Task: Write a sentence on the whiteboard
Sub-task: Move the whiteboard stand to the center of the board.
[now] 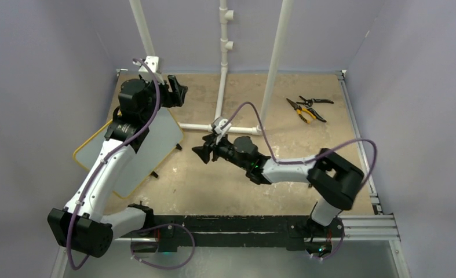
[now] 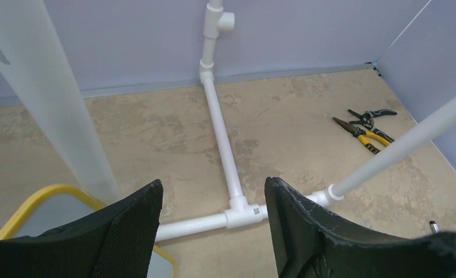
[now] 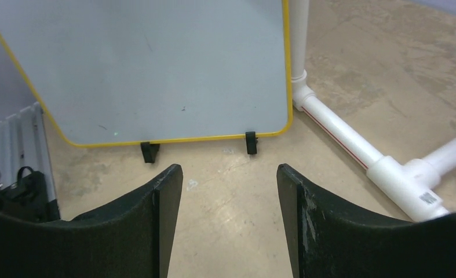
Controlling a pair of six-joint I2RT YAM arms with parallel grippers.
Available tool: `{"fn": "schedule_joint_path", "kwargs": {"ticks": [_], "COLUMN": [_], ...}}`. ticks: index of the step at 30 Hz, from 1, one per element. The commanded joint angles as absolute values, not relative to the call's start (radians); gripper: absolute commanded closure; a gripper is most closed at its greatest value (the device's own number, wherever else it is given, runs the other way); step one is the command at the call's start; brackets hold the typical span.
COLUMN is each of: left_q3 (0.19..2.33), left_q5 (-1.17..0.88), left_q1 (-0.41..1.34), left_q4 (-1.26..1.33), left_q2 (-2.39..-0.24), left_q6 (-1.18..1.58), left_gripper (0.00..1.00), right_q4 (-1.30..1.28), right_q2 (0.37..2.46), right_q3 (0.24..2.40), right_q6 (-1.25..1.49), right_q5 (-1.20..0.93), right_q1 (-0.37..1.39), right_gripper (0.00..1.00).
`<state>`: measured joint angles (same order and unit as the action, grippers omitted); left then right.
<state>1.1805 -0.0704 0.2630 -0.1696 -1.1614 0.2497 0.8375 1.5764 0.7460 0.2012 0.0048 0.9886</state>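
**Blank board, empty jaws**

The whiteboard [image 1: 157, 138] sat on the tabletop [image 1: 214, 188] at my left, partly under my left arm [image 1: 106, 168], with no writing on its face. My left jaws and right jaws both stood wide apart, holding nothing. I judged the board light, stiff and slick, likely to skid on its black feet [image 3: 250, 142]. The yellow frame [image 3: 287, 69] looked the place to pin it

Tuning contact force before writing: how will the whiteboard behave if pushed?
Probably light: the whiteboard looks like a thin panel in a slim frame, so it may slide on the table. Its small black feet sit along one edge only, so pressing far from them could rock or tip it. Likely stiff, not floppy.
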Motion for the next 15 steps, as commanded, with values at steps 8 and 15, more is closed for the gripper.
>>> {"fn": "schedule_joint_path", "kwargs": {"ticks": [8, 15], "left_q3": [1.085, 1.080], "left_q5": [-0.048, -0.057], "left_q1": [0.261, 0.252], "left_q4": [0.042, 0.048], "left_q2": [-1.019, -1.033], "left_q6": [0.208, 0.252], "left_gripper": [0.36, 0.36], "right_q4": [0.897, 0.870], "right_q2": [1.980, 2.119], "right_q3": [1.088, 1.189], "right_q6": [0.148, 0.114], "right_q5": [0.002, 0.017], "right_q1": [1.007, 1.012], "right_gripper": [0.38, 0.40]}}
